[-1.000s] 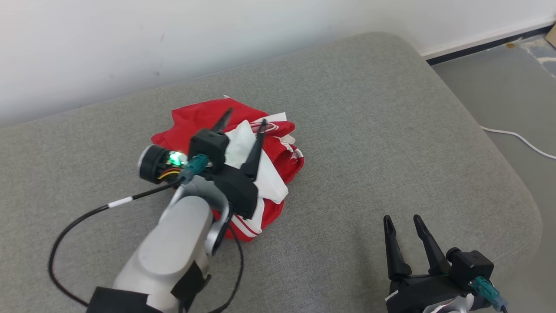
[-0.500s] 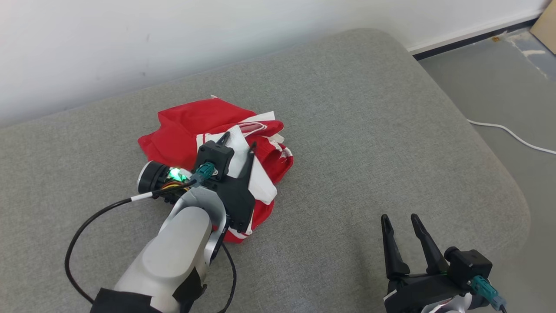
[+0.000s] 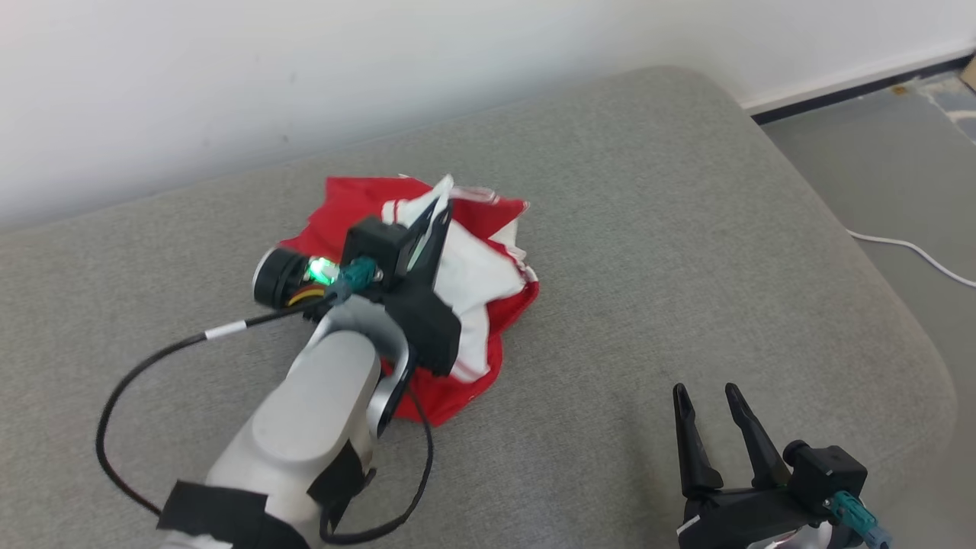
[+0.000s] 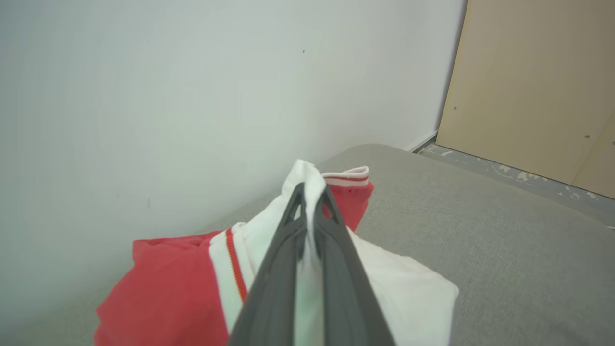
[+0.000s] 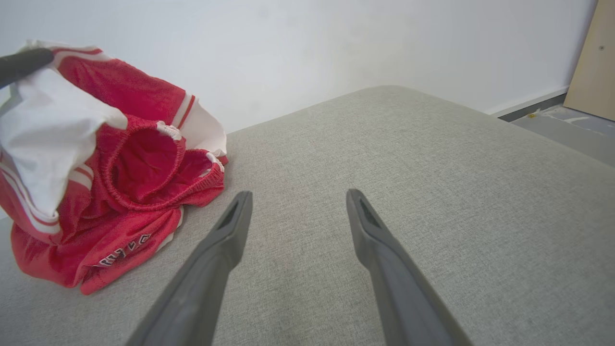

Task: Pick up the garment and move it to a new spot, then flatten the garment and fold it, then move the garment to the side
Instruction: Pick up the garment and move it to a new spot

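Pinching a white fold of the garment (image 3: 496, 305), left end effector (image 4: 311, 192) fully closed, presumably to lift it off the cushion (image 3: 686, 229) centre; right end effector (image 3: 705, 390) empty, spread wide near cushion front edge.

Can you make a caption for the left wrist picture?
The left gripper pinches a white fold of the red garment.

place: indoor room, kind unclear | upholstered cushion (image 3: 648, 229) | white wall (image 3: 229, 76) | floor cable (image 3: 919, 253)

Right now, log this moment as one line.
phase: pickup | left gripper: shut on garment, white fold | right gripper: open, apart from it | surface: grey cushion
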Motion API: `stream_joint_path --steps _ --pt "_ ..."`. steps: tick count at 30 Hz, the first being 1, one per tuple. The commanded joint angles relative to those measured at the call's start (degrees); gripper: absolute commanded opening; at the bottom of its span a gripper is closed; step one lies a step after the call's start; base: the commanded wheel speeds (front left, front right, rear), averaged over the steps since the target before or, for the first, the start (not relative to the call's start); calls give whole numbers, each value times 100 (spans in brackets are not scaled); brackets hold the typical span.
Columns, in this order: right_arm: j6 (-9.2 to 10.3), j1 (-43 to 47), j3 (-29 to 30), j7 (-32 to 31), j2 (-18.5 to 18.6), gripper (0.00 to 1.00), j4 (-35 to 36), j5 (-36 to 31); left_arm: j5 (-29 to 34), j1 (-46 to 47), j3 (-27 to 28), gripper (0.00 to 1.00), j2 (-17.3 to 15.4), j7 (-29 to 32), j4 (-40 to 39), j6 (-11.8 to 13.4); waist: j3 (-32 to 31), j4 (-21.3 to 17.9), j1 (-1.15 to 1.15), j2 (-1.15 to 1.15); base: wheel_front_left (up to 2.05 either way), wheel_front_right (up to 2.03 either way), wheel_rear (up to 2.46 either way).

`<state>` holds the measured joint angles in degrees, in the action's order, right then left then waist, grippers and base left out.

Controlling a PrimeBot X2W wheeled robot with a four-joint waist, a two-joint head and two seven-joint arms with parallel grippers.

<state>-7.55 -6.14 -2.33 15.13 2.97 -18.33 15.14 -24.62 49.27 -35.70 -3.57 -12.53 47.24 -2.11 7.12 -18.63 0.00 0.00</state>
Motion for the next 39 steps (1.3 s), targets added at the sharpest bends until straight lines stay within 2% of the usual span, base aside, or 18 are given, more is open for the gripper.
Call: stream_joint_path --steps 1,6,13,22,31,39 --pt "12 51 -9 3 -17 100 -7 56 -40 88 11 0 23 -7 -62 -38 -57 95 0 0 0 0 0" --pt "12 -1 -87 3 -16 100 -19 94 -182 772 84 0 -62 243 -591 -242 -111 223 0 0 0 0 0" --pt "12 21 -209 3 -15 100 -49 164 -337 2047 304 0 -339 700 -1241 -411 -205 171 0 0 0 0 0" --pt "12 43 -224 3 -14 100 -61 232 -414 3368 384 0 -490 871 -1228 -482 -205 109 0 0 0 0 0" --pt "12 105 -164 3 -15 100 -23 198 -547 3662 453 0 -564 672 -993 -503 -198 176 0 0 0 0 0" --pt "12 83 -54 3 -16 100 253 23 -533 3697 538 0 -766 570 -921 -413 -61 632 0 0 0 0 0"
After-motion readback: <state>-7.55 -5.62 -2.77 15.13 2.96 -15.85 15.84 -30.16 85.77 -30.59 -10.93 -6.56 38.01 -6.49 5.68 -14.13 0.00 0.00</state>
